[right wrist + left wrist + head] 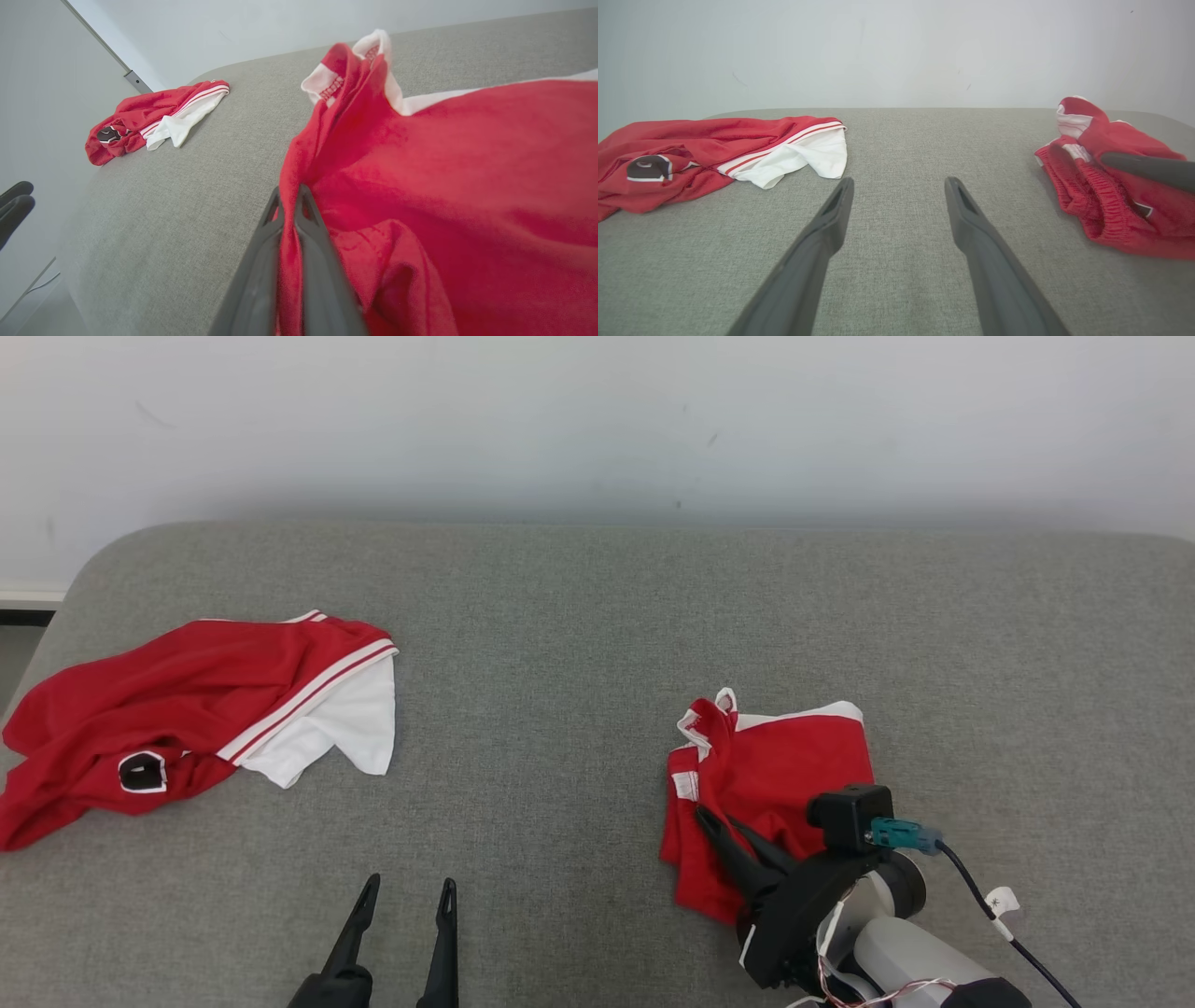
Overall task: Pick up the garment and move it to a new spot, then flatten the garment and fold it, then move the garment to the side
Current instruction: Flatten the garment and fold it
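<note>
Right hand [290, 191] is pinching an edge of the red garment [784, 765], lying compact and seemingly folded at the right of the grey worktop [560, 709], so probably only the move aside is remaining, while the left hand [411, 882] is hovering wide open.

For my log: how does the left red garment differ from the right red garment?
The left red garment with a white panel lies crumpled, untouched; the right red garment with white trim is bunched, pinched by the right gripper, jaws shut. Both lie on the grey fabric surface.
</note>
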Controlling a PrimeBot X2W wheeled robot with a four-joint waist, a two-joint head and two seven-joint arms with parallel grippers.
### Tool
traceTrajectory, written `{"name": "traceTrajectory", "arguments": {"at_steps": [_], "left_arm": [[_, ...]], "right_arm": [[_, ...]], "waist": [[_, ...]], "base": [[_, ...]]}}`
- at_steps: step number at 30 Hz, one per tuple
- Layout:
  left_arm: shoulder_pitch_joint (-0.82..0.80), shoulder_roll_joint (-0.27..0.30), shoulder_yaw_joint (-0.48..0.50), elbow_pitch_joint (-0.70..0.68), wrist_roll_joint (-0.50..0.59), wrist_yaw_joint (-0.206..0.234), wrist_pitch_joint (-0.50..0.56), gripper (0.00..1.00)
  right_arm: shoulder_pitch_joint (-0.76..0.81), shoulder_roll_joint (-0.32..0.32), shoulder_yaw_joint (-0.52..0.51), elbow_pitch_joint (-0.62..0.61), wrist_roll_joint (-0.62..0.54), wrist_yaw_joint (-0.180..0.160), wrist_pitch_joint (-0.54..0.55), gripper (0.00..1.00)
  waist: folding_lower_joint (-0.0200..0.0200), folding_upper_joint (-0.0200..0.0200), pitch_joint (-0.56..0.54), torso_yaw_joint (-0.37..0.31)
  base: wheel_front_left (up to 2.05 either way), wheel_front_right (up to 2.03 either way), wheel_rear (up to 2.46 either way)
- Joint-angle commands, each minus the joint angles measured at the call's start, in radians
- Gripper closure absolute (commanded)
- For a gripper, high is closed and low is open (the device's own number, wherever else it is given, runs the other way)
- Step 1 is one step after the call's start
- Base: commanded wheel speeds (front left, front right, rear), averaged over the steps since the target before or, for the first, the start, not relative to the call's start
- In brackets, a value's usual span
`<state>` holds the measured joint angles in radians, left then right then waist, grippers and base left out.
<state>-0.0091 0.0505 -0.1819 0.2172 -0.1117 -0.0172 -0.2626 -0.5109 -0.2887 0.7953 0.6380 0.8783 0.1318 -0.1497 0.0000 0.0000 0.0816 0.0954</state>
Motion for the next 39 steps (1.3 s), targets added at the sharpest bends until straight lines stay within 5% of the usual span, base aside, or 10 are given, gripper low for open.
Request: {"name": "traceTrajectory", "arguments": {"at_steps": [1,2,3,15,23,24,26,39], "left_arm": [[-0.006,0.000,0.002,0.000,-0.003,0.005,-0.003,0.00],[-0.003,0.000,0.004,0.000,-0.003,0.005,-0.003,0.00],[-0.001,0.000,0.007,0.001,-0.004,0.006,-0.003,0.00],[0.034,0.000,0.039,-0.006,0.008,-0.001,-0.003,0.00],[0.028,0.000,0.040,-0.005,0.007,-0.005,-0.003,0.00],[0.027,0.000,0.040,-0.005,0.006,-0.004,-0.003,0.00],[0.025,0.000,0.039,-0.004,0.005,-0.005,-0.003,0.00],[0.006,0.000,0.030,0.002,0.014,-0.009,-0.003,0.00]], "right_arm": [[0.013,0.004,-0.005,0.004,-0.007,-0.002,-0.004,1.00],[0.015,0.001,-0.011,0.004,-0.011,-0.002,-0.012,0.74],[0.019,-0.001,-0.013,-0.003,-0.011,-0.002,-0.021,0.00],[0.161,-0.124,-0.222,-0.169,-0.077,-0.002,-0.112,0.00],[0.233,-0.114,-0.283,-0.188,-0.108,-0.002,-0.109,0.00],[0.235,-0.110,-0.292,-0.183,-0.113,-0.002,-0.110,0.38],[0.228,-0.101,-0.301,-0.168,-0.148,-0.002,-0.111,1.00],[0.163,-0.025,-0.324,0.005,-0.354,-0.002,-0.116,1.00]], "waist": [[0.0000,0.0000,-0.001,-0.001],[0.0000,0.0000,-0.002,-0.003],[0.0000,0.0000,-0.005,-0.005],[0.0000,0.0000,-0.034,-0.049],[0.0000,0.0000,-0.028,-0.050],[0.0000,0.0000,-0.027,-0.049],[0.0000,0.0000,-0.024,-0.047],[0.0000,0.0000,-0.016,-0.007]], "base": [[0.00,0.00,0.00],[0.00,0.00,0.00],[0.00,0.00,0.00],[0.00,0.00,0.00],[0.00,0.00,0.00],[0.00,0.00,0.00],[0.00,0.00,0.00],[0.00,0.00,0.00]]}}
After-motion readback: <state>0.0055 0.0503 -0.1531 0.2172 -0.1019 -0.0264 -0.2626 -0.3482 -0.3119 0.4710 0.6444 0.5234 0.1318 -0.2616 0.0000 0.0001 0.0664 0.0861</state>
